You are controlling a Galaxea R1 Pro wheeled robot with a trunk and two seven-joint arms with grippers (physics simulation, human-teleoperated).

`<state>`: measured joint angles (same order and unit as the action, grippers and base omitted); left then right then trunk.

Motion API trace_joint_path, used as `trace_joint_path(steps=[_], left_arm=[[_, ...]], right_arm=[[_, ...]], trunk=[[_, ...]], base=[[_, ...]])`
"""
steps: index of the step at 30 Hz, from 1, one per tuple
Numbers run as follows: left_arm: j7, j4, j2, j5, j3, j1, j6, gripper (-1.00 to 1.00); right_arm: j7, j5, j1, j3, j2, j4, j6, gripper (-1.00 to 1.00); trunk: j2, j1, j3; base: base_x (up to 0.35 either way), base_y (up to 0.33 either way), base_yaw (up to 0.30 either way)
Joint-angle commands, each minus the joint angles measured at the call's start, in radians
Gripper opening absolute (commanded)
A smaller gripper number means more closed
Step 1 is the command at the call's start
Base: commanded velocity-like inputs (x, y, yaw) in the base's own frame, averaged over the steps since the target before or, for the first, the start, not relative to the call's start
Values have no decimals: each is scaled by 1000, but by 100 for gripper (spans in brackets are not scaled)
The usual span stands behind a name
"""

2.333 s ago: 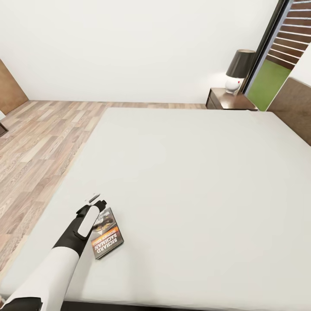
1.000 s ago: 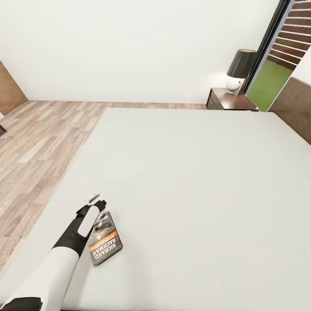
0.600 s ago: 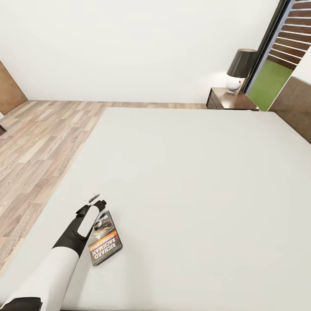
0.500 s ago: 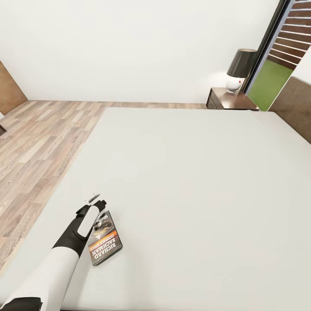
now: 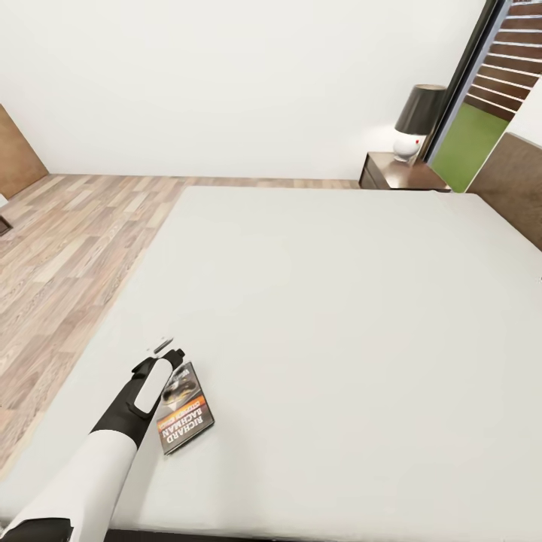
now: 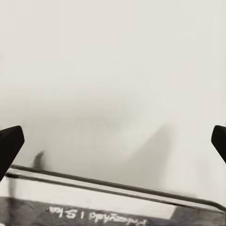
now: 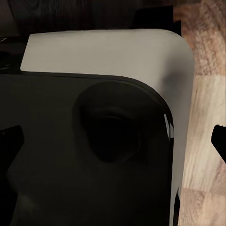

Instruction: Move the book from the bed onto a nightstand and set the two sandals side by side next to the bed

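Change: since the frame a second before, the book (image 5: pixel 184 407) was seen shifted slightly up the picture; arm and bed were unchanged in place.
Book: laid flat on the bed (image 5: pixel 339 301) near its near-left corner, cover up, dark with an orange band and white lettering, set askew to the mattress edge. In the left wrist view its edge (image 6: pixel 113 207) was seen close under the camera, with mirrored lettering on it.
Left gripper: held low over the mattress at the book's far-left corner, the arm's black and white wrist overlapping the book's left edge in the head view. Its fingers (image 6: pixel 9 146) were seen at the two side edges of the left wrist view, set wide apart, with nothing between them but pale mattress and, at the bottom, the book's edge. Contact with the book could not be told.
Right gripper: fingertips (image 7: pixel 219 139) were seen far apart at the edges of the right wrist view, spread wide, nothing gripped; a dark rounded robot body part (image 7: pixel 94 155) and wood floor (image 7: pixel 207 94) lay before them.
Nightstand (image 5: pixel 399 172): stood at the bed's far right corner, beside the headboard (image 5: pixel 516 188); a lamp (image 5: pixel 415 120) with a dark shade and white base was stood on it.
Glass door (image 5: pixel 482 98): dark-framed, behind the nightstand, green ground seen through it.
Floor: wood planks along the bed's left side.
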<state>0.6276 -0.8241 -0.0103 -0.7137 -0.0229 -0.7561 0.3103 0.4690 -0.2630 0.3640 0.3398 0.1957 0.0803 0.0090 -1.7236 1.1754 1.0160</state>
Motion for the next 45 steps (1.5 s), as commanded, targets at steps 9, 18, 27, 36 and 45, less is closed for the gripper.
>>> trace_joint_path(steps=[9, 18, 27, 36, 45], left_arm=[[4, -1, 0, -6, 0, 0, 4, 100], [3, 2, 0, -6, 0, 0, 4, 100], [3, 2, 0, -6, 0, 0, 4, 100], [3, 0, 1, -6, 0, 0, 3, 100], [3, 1, 0, -4, 0, 0, 3, 100]], right_arm=[[2, -7, 1, 8, 1, 2, 1, 100], [2, -7, 1, 8, 1, 3, 1, 100], [2, -7, 1, 8, 1, 2, 1, 100], [2, -7, 1, 8, 1, 2, 1, 100], [2, -7, 1, 8, 1, 2, 1, 100]], trunk=[[0, 0, 1], [0, 0, 1], [-35, 19, 16], [-70, 38, 32], [-70, 38, 32]], base=[[-33, 0, 0], [-1, 0, 0], [0, 0, 0], [0, 0, 0], [-31, 0, 0]])
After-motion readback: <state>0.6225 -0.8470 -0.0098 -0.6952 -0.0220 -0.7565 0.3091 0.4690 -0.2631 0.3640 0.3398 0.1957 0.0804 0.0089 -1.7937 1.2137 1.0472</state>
